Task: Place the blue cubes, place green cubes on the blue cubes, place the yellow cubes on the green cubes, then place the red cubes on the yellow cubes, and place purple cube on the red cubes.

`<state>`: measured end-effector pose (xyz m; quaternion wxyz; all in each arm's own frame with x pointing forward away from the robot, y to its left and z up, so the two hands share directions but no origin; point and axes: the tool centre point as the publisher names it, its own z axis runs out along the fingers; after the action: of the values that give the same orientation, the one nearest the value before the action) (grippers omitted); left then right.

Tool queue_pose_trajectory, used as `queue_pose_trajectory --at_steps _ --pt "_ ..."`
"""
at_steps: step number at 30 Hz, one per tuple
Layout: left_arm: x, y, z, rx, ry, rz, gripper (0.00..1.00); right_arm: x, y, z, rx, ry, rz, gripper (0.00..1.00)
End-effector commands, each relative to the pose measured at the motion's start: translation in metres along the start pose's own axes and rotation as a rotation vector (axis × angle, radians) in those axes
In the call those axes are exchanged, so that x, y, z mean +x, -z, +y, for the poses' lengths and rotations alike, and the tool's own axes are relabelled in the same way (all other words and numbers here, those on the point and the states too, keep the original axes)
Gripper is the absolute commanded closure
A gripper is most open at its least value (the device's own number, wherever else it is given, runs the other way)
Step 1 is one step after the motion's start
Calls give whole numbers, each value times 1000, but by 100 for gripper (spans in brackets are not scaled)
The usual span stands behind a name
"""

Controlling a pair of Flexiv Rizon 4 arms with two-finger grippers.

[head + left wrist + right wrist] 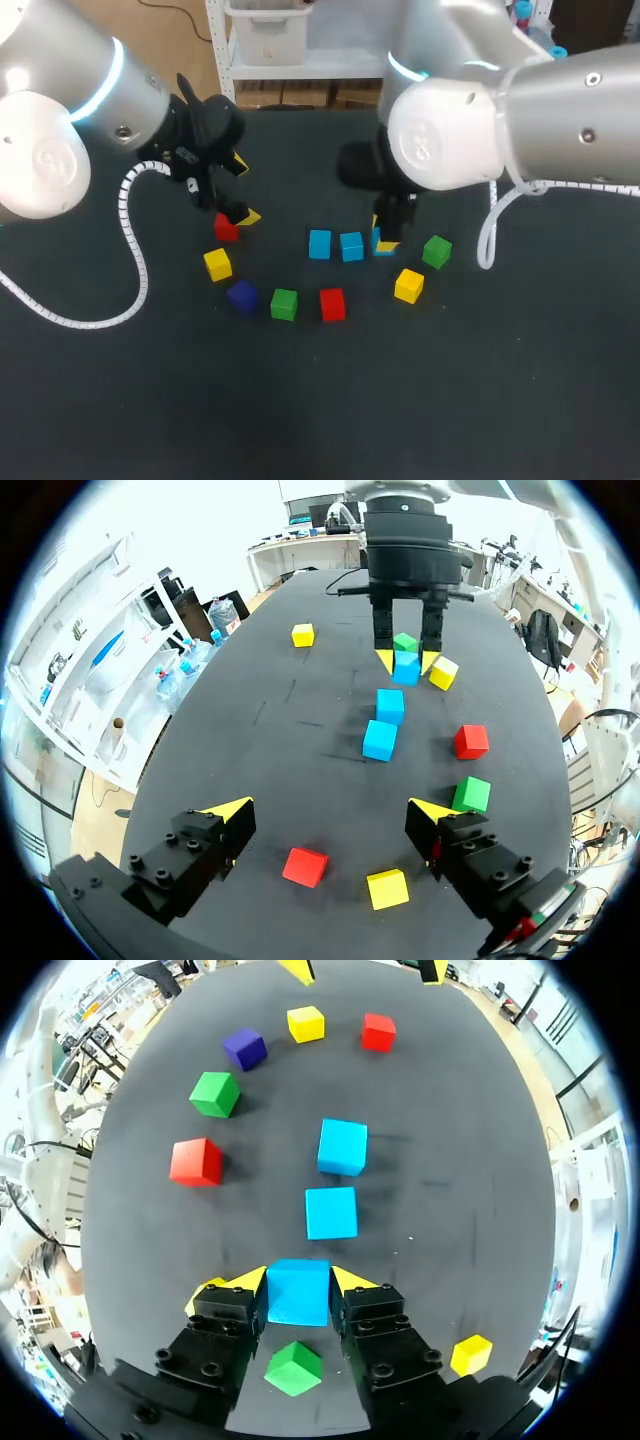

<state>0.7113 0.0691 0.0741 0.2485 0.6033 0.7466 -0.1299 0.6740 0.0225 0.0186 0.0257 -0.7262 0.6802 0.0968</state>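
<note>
1. Dark counter [520, 400], seen from above, with both arms over it and coloured cubes scattered about its middle.
2. Right tool [386, 236]: its fingers pinch a blue cube [297, 1295] from two sides, low over the counter. The cube is held up off the surface.
3. Around the right tool, in the head view:
   - Two free blue cubes [319, 244] lie in a row at 9 o'clock. The nearer one is just beside the pinched cube, with a small gap.
   - A green cube [436, 251] lies at 3 o'clock.
   - A yellow cube [408, 285] lies at 5 o'clock.
4. Left tool [244, 189]: its fingers are spread wide and grip nothing.
5. A red cube [226, 229] lies just beside the left tool at 7 o'clock. In the left wrist view it lies under the tool, between the spread fingers, and touches neither.
6. Outward from that red cube, in the head view:
   - A second yellow cube [218, 264] lies at 6 o'clock.
   - The purple cube [242, 296] lies at 5 o'clock of that yellow one.
   - A second green cube [284, 304] and a second red cube [332, 304] follow the purple cube at 3 o'clock, each standing apart.
7. A third yellow cube [302, 634] shows in the wrist views, near the right tool and well apart from the other cubes.
</note>
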Motion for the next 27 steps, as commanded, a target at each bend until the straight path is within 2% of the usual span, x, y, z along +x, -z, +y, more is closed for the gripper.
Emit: queue_pose_trajectory --at_steps 1,14,27 --pt "2 0 0 1 -4 -7 0 0 -2 -6 -14 2 3 100" --pt "2 0 0 1 -4 -7 0 2 -17 -7 -41 -2 19 100" --pt "2 0 0 1 -4 -7 0 6 -19 -10 -46 -8 38 100"
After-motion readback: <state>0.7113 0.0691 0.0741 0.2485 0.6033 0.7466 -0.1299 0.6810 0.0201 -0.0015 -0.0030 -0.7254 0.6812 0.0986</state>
